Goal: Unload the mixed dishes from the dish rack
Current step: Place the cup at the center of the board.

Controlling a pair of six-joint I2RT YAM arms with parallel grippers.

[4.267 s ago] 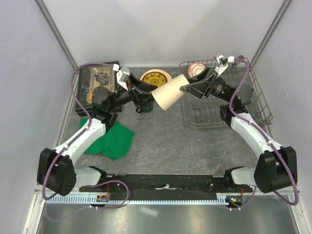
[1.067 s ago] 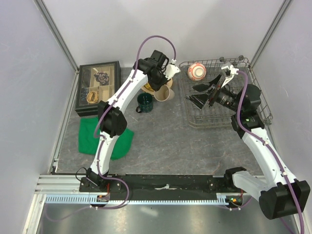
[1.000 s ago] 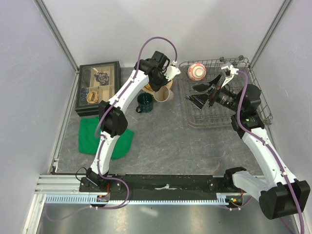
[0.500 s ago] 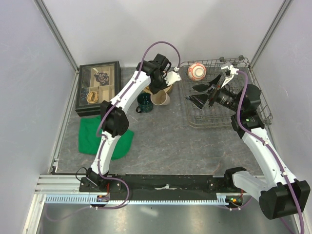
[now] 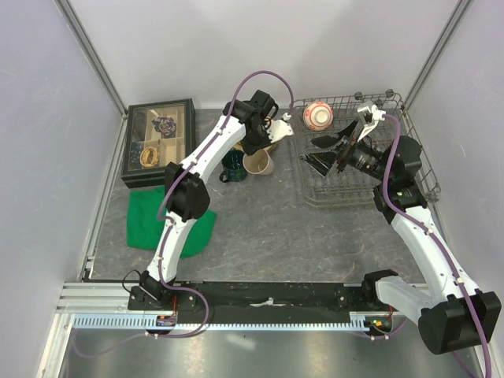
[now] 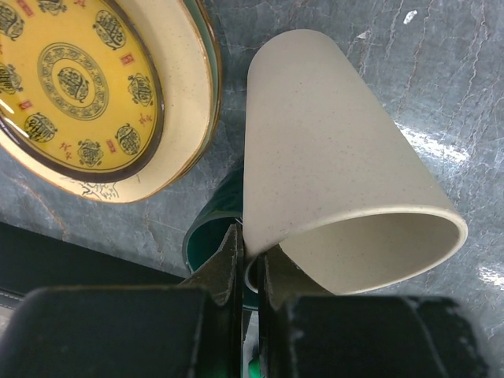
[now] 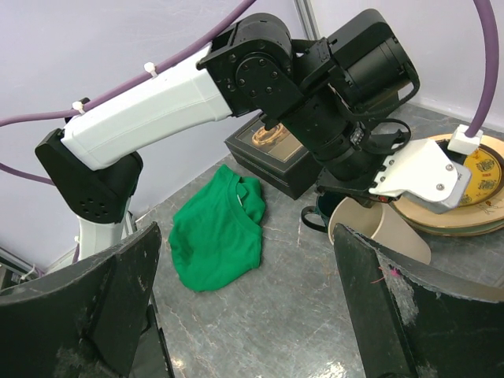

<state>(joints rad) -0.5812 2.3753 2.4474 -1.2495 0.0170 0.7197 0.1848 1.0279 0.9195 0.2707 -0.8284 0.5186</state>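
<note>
The cup [image 6: 339,197] hung in the left jaws [image 6: 246,260], which were pinched narrow on its wall just by the rim. It sat over the worktop [image 5: 268,228] left of the rack [image 5: 421,169], in a crowded patch. The green mug [image 5: 233,165] stood right beside it on the left, partly hidden under the cup and the jaws in the left wrist view. A plate [image 6: 87,87] with a yellow patterned centre lay just behind, stacked on at least one more plate, whose rim showed beneath it. Whether the cup touched the mug or the plates could not be told.

Further left a black box [image 5: 160,142] stood against the far edge, small items showing under its glass lid. A green cloth [image 5: 169,220] lay crumpled nearer the arm bases, well apart from the cup.

The rack held a red-and-white bowl [image 5: 318,115] in its far left corner. The right jaws [image 5: 319,152] hovered over the rack's left half, spread wide and gripping nothing (the bowl lay just beyond them, untouched).

The cup was tilted. From above, its open mouth faced up and a little toward the near side. In the left wrist view its long axis ran from the narrow base, far from the camera, to the wide mouth by the jaws. Whether the base rested on the worktop could not be told.
</note>
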